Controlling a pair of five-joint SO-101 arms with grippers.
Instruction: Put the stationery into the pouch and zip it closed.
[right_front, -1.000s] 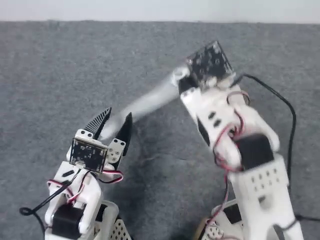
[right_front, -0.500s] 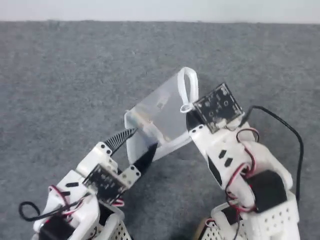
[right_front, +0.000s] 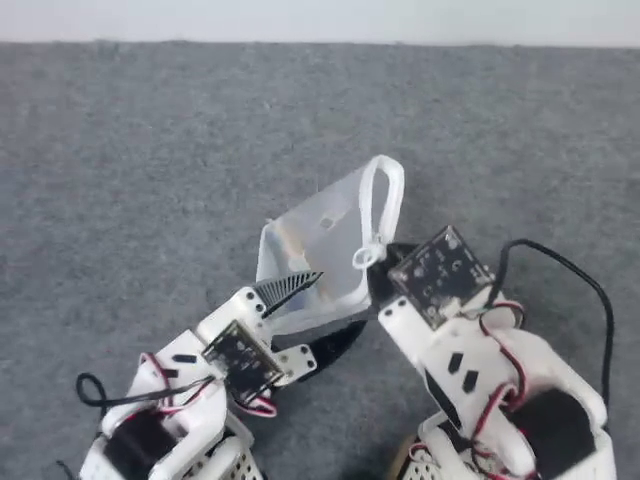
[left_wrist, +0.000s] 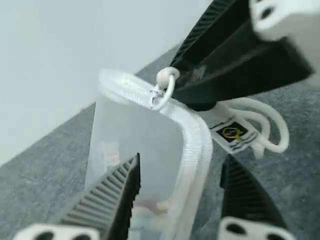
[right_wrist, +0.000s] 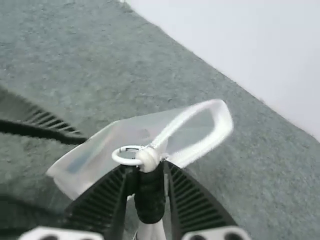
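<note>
Bracing, high view: pouch (right_front: 312, 250) is held over the table (right_front: 120, 150), by its zip pull. The left gripper (right_front: 338, 303) straddles the pouch's near end, fingers spread wide and gripping nothing.
Right gripper, high view: right gripper (right_front: 385, 262) sits at the pouch's strap (right_front: 384, 162) corner.
Left wrist view: fingers (left_wrist: 107, 195) flank the pouch (left_wrist: 145, 160) without pinching it. They would best close just below the zip, square to it.
Right wrist view: right gripper (right_wrist: 149, 175) is clamped tight on the pull (right_wrist: 147, 159). It should likely draw straight along the zip only once the left grips, or the pouch may buckle.
</note>
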